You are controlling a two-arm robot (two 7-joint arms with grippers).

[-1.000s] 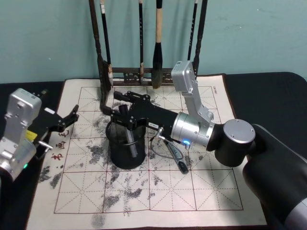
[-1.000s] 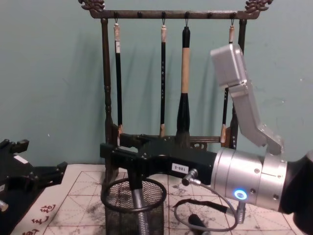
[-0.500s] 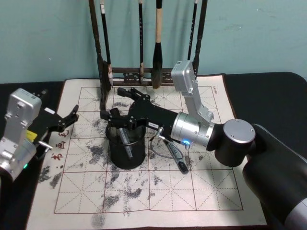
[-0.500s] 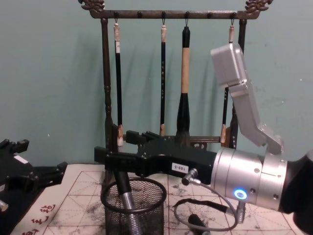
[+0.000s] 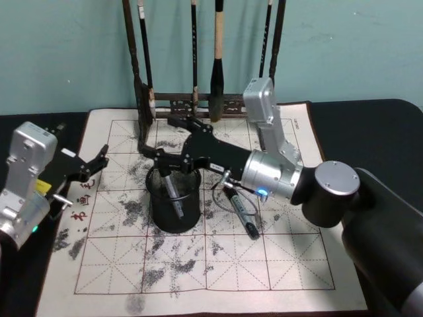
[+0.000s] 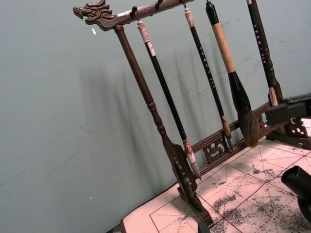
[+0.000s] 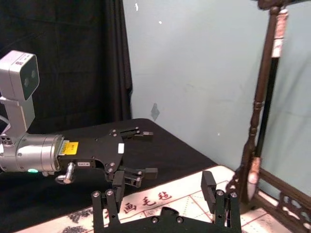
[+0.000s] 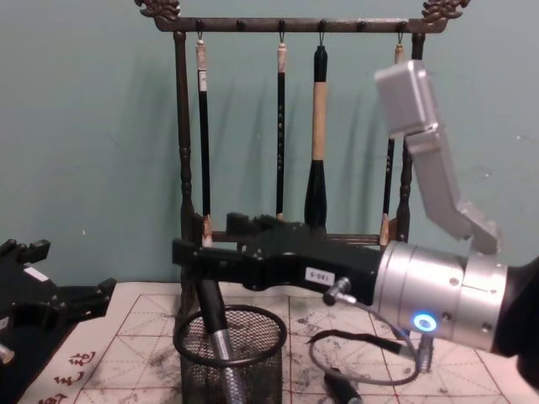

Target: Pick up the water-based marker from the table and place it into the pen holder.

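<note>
The pen holder (image 5: 174, 210) is a black wire-mesh cup on the ink-stained mat; it also shows from the side (image 8: 232, 360). The water-based marker (image 5: 171, 192), silver with a black cap, leans inside it against the rim (image 8: 217, 330). My right gripper (image 5: 162, 140) hovers open just above the cup's rim, apart from the marker; its fingers (image 7: 213, 190) stand spread in the right wrist view. The left gripper (image 5: 96, 162) rests open at the mat's left edge, away from the cup.
A tall wooden brush rack (image 5: 198, 102) with hanging brushes stands right behind the cup. A black pen (image 5: 242, 213) lies on the mat right of the holder, under my right forearm and its cable. The near part of the mat (image 5: 198, 271) is bare.
My right gripper was shut on the upright marker in the cup; it opened, the marker tipped against the rim, and the gripper rose slightly.
</note>
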